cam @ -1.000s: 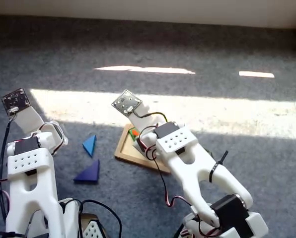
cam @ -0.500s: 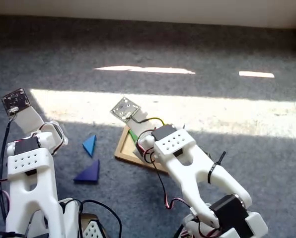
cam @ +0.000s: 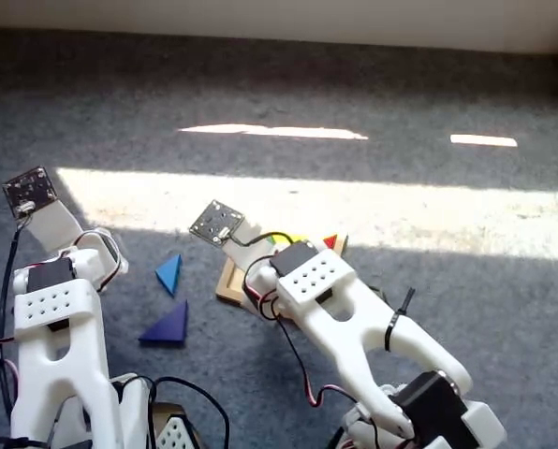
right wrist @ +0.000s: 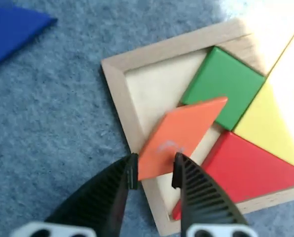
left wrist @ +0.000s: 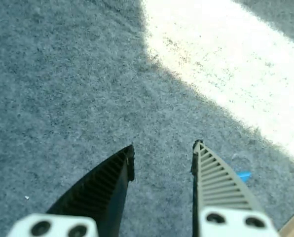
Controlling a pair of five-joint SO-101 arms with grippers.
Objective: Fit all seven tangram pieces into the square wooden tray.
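The right arm has swung leftward over the square wooden tray point(right wrist: 118, 94), uncovering the tray's far corner in the high view. The right gripper point(right wrist: 154, 171) is closing around the narrow end of an orange parallelogram point(right wrist: 181, 131), which is overlapping one rim of the tray and an edge of a green square point(right wrist: 223, 89). A yellow triangle point(right wrist: 268, 123) and a red triangle point(right wrist: 245, 170) are lying flat in the tray beside the square. A faint pale mark on the orange parallelogram is too blurred to read. The left gripper point(left wrist: 162, 150) is hanging over grey carpet point(left wrist: 63, 74), fingers spread apart and holding nothing. A light blue triangle point(cam: 169, 273) and a dark blue triangle point(cam: 167, 325) are lying on the carpet between the arms, near the tray's left side.
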